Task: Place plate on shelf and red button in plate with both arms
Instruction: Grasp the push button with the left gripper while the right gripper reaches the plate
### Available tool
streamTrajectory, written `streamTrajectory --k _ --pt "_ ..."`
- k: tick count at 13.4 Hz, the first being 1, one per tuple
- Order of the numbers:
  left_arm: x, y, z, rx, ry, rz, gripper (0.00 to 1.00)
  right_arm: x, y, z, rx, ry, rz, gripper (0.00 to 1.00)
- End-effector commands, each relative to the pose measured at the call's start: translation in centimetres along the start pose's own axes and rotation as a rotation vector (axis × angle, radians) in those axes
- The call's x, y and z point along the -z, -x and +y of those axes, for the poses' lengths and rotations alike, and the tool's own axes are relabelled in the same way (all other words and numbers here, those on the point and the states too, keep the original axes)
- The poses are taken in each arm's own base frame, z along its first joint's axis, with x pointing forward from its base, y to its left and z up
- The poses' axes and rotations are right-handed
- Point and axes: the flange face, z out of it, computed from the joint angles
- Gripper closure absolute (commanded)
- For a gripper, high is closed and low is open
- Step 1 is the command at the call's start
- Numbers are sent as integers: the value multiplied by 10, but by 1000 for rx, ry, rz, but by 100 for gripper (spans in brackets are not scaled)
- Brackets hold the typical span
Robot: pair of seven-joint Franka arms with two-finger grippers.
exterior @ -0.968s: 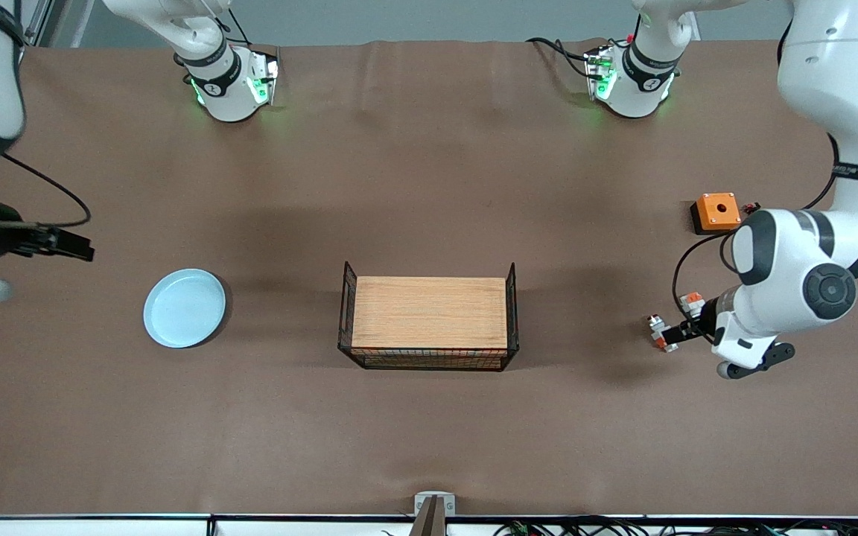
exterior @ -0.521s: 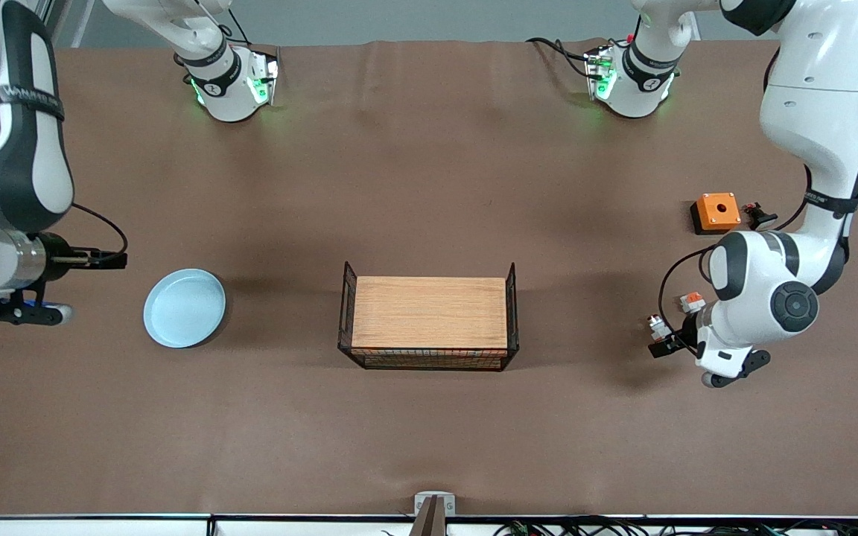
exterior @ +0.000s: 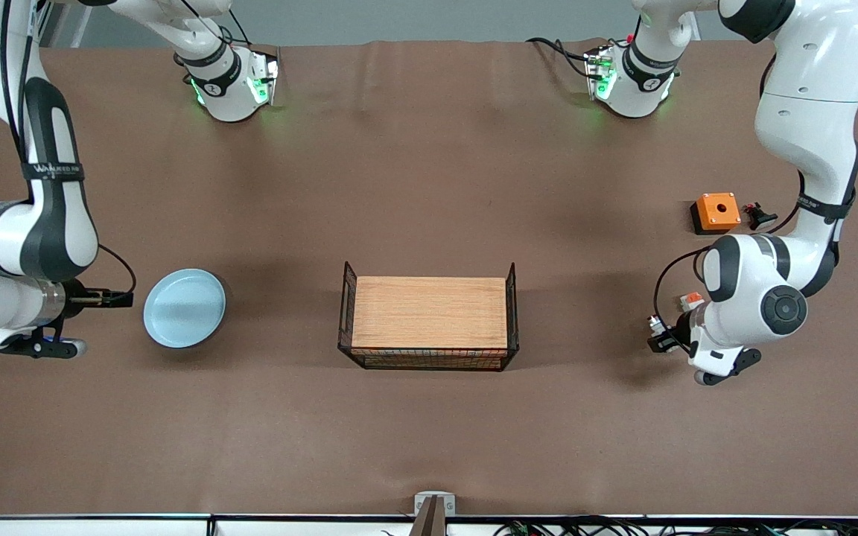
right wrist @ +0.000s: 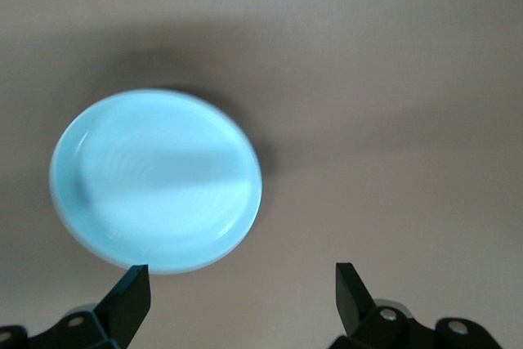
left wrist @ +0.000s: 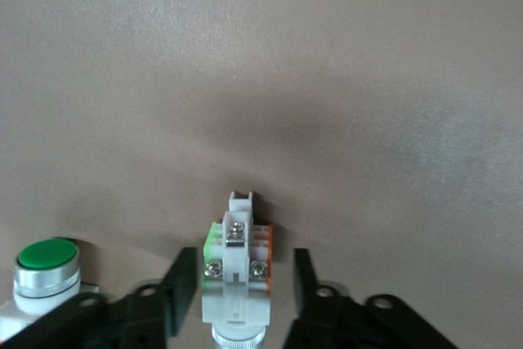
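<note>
The plate (exterior: pixel 184 308) is seen flat on the worktop (exterior: pixel 429 186), at nine o'clock from the wire basket (exterior: pixel 429 324), toward the right arm's end. The right end effector (exterior: pixel 120 299) is being brought down at nine o'clock of the plate, just beside its rim; in the right wrist view its fingers (right wrist: pixel 131 292) are spread wide, nothing held, and the rim is not yet reached. That steep line from above is judged to be chosen so that the raised rim can be pinched.

At three o'clock from the basket, the left end effector (exterior: pixel 661 342) is set down over the red button (left wrist: pixel 237 271). In the left wrist view the part is straddled by released fingers, a sliver of gap on each side, so no grip is made yet. The straddle is judged to be centred for a squeeze across the narrow body.

Clutter is noted here: a green-capped part (left wrist: pixel 47 257) just beside one finger, likely to be nudged; a stubby white-and-orange part (exterior: pixel 690 301) close by; an orange box (exterior: pixel 716 211) and a small dark part (exterior: pixel 759 217) at about one o'clock, well apart. The plate's surroundings are left unobstructed.
</note>
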Motion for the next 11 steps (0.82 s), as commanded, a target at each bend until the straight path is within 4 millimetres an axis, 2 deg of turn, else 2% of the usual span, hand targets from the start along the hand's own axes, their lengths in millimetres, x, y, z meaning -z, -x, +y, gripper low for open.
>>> streamTrajectory --k 1,2,3,6,9,11 --pt "-1 0 1 8 -8 13 83 -23 2 12 18 -5 103 0" --pt "2 1 4 4 -6 17 94 -30 0 13 16 -2 142 0" --pt "8 0 4 5 -5 23 100 -40 1 13 15 -2 162 0" --pt "47 3 5 -22 -8 33 100 -65 7 9 1 -29 194 0" --pt "96 7 9 -73 -5 59 100 -83 11 8 28 -67 181 0" --pt "125 10 11 -95 8 94 100 -97 15 15 26 -115 163 0"
